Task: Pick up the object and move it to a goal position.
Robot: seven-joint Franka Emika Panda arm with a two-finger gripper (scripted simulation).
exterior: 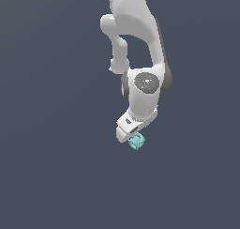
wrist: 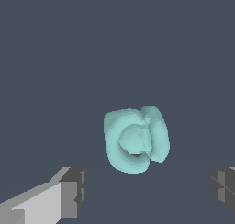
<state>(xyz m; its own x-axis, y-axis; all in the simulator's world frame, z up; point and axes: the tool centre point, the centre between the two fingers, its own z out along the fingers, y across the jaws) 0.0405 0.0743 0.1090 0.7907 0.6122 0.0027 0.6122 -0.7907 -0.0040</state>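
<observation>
The object (exterior: 136, 141) is a small teal knobbly piece of interlocked curved rings, lying on the dark grey surface just below the white hand of the arm. In the wrist view the object (wrist: 136, 139) fills the middle, between and beyond the two grey fingertips (wrist: 73, 193). My gripper (wrist: 149, 191) is open, its fingers spread wide on either side, and neither pad touches the object. In the exterior view my gripper (exterior: 131, 136) hangs directly over the object, its fingertips hidden behind the hand.
The arm's white links (exterior: 140, 45) rise from the gripper toward the top of the exterior view. A plain dark grey surface (exterior: 56, 167) surrounds the object.
</observation>
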